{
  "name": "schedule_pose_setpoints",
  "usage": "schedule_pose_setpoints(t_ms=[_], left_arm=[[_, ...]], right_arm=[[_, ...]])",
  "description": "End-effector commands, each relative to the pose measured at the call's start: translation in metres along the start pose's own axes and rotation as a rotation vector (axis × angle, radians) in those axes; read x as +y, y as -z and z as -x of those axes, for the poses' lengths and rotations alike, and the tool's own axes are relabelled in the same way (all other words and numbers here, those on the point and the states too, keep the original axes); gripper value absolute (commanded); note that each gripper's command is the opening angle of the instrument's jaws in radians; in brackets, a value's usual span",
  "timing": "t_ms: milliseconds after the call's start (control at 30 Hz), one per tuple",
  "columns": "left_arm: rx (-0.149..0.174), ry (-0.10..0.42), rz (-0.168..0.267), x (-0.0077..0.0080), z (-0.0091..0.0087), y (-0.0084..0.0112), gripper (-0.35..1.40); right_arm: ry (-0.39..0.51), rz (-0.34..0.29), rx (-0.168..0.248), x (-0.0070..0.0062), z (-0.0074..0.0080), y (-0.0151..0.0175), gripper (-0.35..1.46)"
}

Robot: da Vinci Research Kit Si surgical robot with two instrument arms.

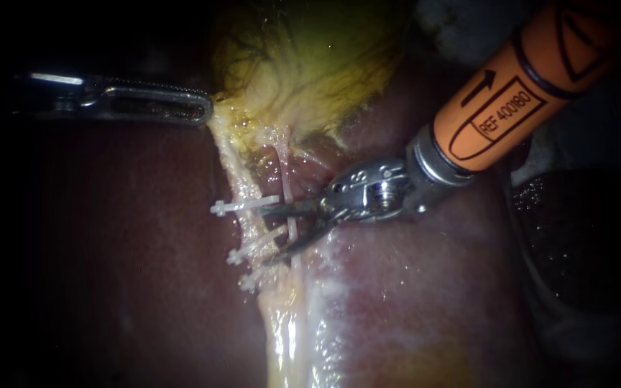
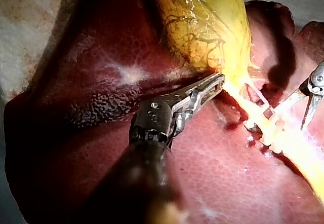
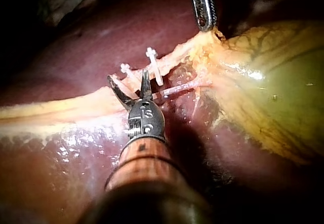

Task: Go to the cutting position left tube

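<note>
Over liver (image 1: 145, 273), right instrument's (image 1: 269, 236) jaws gape beside clips (image 1: 246, 206).

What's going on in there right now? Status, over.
Left instrument shut on gallbladder edge. Right instrument open, jaws at the left tube, between two clips. Thinner tube close beside those jaws.

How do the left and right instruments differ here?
The left instrument has long slotted jaws, shut on the gallbladder; the right instrument has short curved jaws, open at the clips on the tube. The left shaft looks dark, the right orange. Both tips are metal.
</note>
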Motion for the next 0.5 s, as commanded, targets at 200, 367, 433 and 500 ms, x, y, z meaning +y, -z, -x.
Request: schedule_pose_setpoints(t_ms=[200, 367, 433, 500], left_arm=[[0.0, 0.0, 0.0, 0.0, 0.0, 0.0, -0.35], [0.0, 0.0, -0.001, 0.0, 0.0, 0.0, -0.35], [0.0, 0.0, -0.001, 0.0, 0.0, 0.0001, -0.35], [0.0, 0.0, -0.001, 0.0, 0.0, 0.0001, -0.35]], right_arm=[[-0.104, -0.072, 0.029, 0.0023, 0.0023, 0.0, 0.82], [-0.15, -0.112, 0.009, 0.0034, 0.0048, -0.0009, 0.82], [-0.166, -0.126, -0.002, 0.0037, 0.0057, -0.0015, 0.83], [-0.179, -0.14, -0.009, 0.004, 0.0065, -0.002, 0.83]])
